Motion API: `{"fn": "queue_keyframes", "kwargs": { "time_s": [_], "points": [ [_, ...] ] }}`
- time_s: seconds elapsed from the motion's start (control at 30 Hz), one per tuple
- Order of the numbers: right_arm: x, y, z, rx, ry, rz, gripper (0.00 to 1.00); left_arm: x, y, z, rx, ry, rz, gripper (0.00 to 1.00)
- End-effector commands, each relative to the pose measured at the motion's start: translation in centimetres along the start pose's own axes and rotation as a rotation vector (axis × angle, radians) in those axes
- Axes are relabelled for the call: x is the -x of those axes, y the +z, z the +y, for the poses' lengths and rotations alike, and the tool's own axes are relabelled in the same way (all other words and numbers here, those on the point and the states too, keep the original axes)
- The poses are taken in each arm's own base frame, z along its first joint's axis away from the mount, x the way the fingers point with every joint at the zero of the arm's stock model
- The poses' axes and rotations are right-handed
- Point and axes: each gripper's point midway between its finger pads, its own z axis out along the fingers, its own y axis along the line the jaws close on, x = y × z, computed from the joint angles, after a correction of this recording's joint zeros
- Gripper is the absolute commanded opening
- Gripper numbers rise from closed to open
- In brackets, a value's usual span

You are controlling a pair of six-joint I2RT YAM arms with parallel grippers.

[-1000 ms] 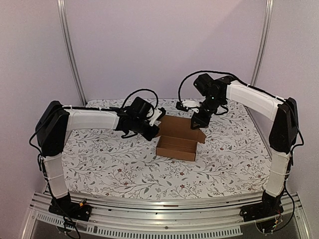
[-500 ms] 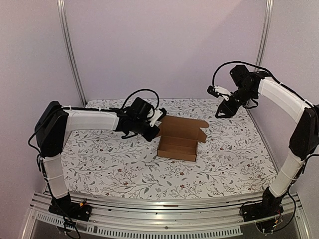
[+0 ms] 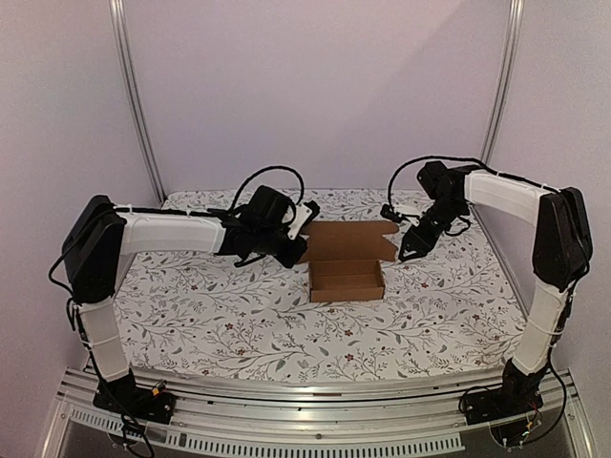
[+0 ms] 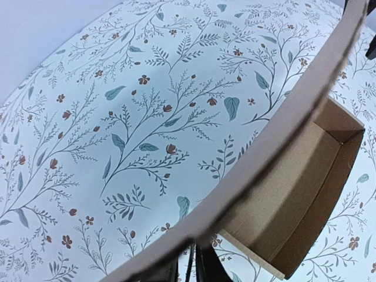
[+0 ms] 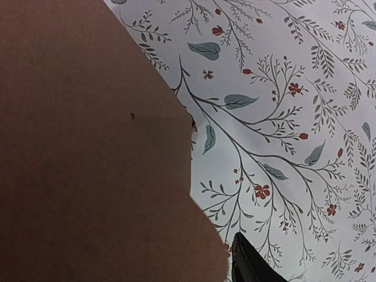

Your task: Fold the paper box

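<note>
The paper box (image 3: 347, 281) is brown cardboard in the middle of the table, an open tray with its lid (image 3: 349, 239) standing up behind it. My left gripper (image 3: 298, 244) is at the lid's left edge. In the left wrist view its fingers (image 4: 207, 269) stand almost together, loosely around the lid's edge (image 4: 276, 126), which crosses over their tips, with the tray (image 4: 294, 205) beyond. My right gripper (image 3: 411, 246) is open at the lid's right end. In the right wrist view one finger (image 5: 251, 263) shows beside the cardboard (image 5: 88, 153); the other is hidden behind it.
A floral cloth (image 3: 220, 305) covers the table. Grey walls and two metal posts (image 3: 134, 105) close in the back and sides. A metal rail (image 3: 286, 420) runs along the near edge by the arm bases.
My right arm let go of the lid, swung up and to the right, then came back down to the lid's right end with its jaws wider. The box shifted slightly right.
</note>
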Motion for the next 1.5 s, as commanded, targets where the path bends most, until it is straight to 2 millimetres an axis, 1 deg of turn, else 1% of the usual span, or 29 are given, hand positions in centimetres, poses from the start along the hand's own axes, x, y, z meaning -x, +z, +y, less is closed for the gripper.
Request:
{"fn": "queue_keyframes", "kwargs": {
  "time_s": [0.0,0.1,0.17,0.2,0.3,0.37,0.47,0.57,0.63,0.7,0.8,0.87,0.97,1.03,1.1,1.13,1.17,1.27,1.33,1.4,1.47],
  "points": [
    [0.8,0.4,1.9,0.082,-0.019,-0.041,0.44,1.2,-1.1,-1.1,0.019,-0.002,-0.053,0.13],
    [0.7,1.1,2.4,0.107,-0.020,-0.034,0.44,0.9,-1.3,-1.5,0.008,0.001,-0.067,0.08],
    [0.7,1.4,2.6,0.117,-0.018,-0.031,0.44,0.5,-1.1,-1.3,0.023,-0.016,-0.049,0.09],
    [0.7,1.4,2.7,0.123,-0.016,-0.031,0.44,0.2,-1.1,-1.2,0.028,-0.026,-0.034,0.10],
    [0.6,1.5,2.9,0.131,-0.014,-0.030,0.44,-0.4,-1.6,-0.9,0.058,-0.044,-0.007,0.22],
    [0.4,1.5,2.9,0.127,-0.018,-0.026,0.43,-0.8,-2.4,-0.8,0.069,-0.046,0.002,0.24],
    [0.2,1.1,2.9,0.116,-0.026,-0.024,0.43,-1.1,-3.9,-0.7,0.079,-0.050,-0.001,0.25],
    [0.0,0.1,2.2,0.105,-0.021,-0.042,0.43,-1.4,-4.8,-0.5,0.087,-0.039,0.001,0.24],
    [-0.1,-0.6,1.5,0.096,-0.010,-0.055,0.43,-1.7,-4.6,-0.7,0.078,-0.018,0.013,0.24],
    [-0.2,-1.2,1.0,0.094,-0.004,-0.064,0.43,-1.9,-4.1,-1.3,0.041,0.004,0.028,0.24],
    [-0.6,-2.1,0.9,0.115,-0.007,-0.071,0.44,-2.2,-3.3,-2.6,-0.021,0.020,0.054,0.25],
    [-0.8,-2.4,1.0,0.121,-0.018,-0.071,0.44,-2.7,-2.9,-2.7,-0.022,0.044,0.074,0.22],
    [-0.9,-2.7,0.7,0.112,-0.027,-0.073,0.45,-2.8,-2.7,-2.6,-0.016,0.046,0.077,0.15],
    [-0.6,-2.8,-0.1,0.083,-0.025,-0.083,0.45,-2.7,-2.7,-2.6,-0.018,0.043,0.070,0.07],
    [-0.2,-2.8,-1.2,0.051,-0.019,-0.088,0.44,-2.5,-2.8,-2.7,-0.021,0.042,0.061,0.03],
    [0.3,-2.8,-2.0,0.024,-0.022,-0.098,0.44,-2.5,-2.7,-2.7,-0.019,0.042,0.057,0.02],
    [0.6,-2.7,-2.8,-0.001,-0.017,-0.100,0.44,-2.4,-2.7,-2.6,-0.017,0.041,0.054,0.01],
    [1.3,-1.5,-5.4,-0.080,0.002,-0.091,0.43,-1.8,-2.7,-2.6,-0.018,0.045,0.040,0.00],
    [1.5,-0.6,-6.4,-0.097,0.017,-0.077,0.42,-1.5,-2.5,-2.7,-0.021,0.044,0.035,0.00],
    [1.4,0.5,-6.1,-0.069,0.019,-0.055,0.42,-1.1,-2.3,-2.8,-0.027,0.043,0.031,0.00],
    [1.0,1.7,-4.7,-0.027,0.000,-0.025,0.42,-0.7,-2.1,-2.9,-0.027,0.039,0.024,0.00]
  ]
}}
